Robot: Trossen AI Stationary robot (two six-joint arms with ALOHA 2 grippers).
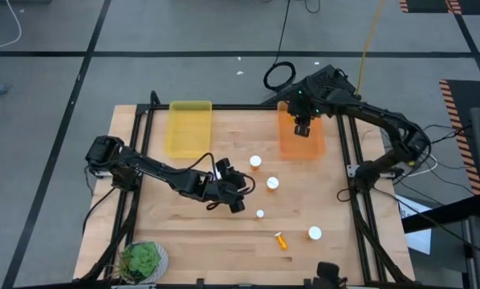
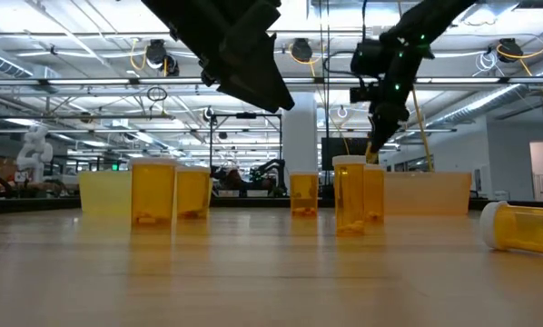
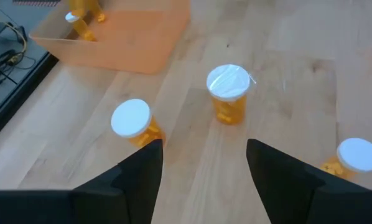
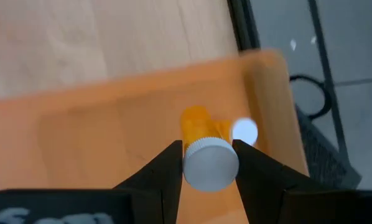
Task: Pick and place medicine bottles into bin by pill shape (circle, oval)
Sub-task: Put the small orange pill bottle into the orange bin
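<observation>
Overhead, the right gripper (image 1: 303,128) hung over the orange tray (image 1: 288,144), while several medicine bottles (image 1: 272,184) waited on the surface (image 1: 200,233), one tipped over; the yellow tray (image 1: 189,128) looked empty. The left gripper (image 1: 238,193) hovered near them.

Low down, several bottles stood upright.

From the left wrist, its fingers (image 3: 139,174) were spread, empty, above three bottles.

From the right wrist, its fingers (image 4: 167,171) clamped a capped bottle (image 4: 206,158) above the tray, where another lay. Sorting seemed barely begun.

Potted green plant (image 1: 141,258) at the table's near left corner, coiled black cable (image 1: 278,75) on the floor beyond the table
</observation>
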